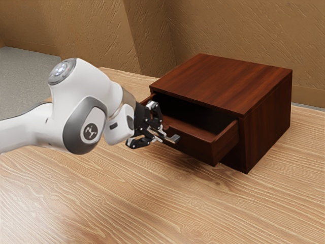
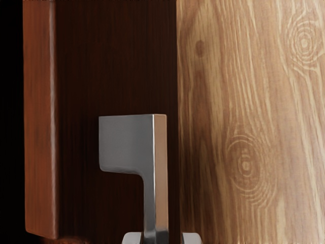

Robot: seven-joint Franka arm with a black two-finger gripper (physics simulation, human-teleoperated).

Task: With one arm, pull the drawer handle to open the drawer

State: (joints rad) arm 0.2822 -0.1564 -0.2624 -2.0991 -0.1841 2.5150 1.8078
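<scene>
The white Franka arm comes in from the exterior view's left and reaches toward the dark wooden cabinet standing on the light wood-grain table. The cabinet has 1 drawer, which is pulled part of the way out. Its front panel stands clear of the cabinet's face, and a dark opening shows above and behind it. The drawer's side on the exterior view's right is also exposed.

The black gripper is at the drawer front, level with the gray metal handle. It is closed on the handle, whose free end juts out past the hand toward the exterior view's right. The hand is roughly horizontal and points at the drawer front.

In the wrist view, the handle is an L-shaped piece: a flat gray plate with a narrow stem running down toward the hand. The 2 pale fingertips sit 1 on either side of that stem. The dark reddish drawer front lies behind the handle, with a lighter edge strip along 1 side. The table's grain and knots show beside the drawer front.

Tan textured walls rise behind the table.
</scene>
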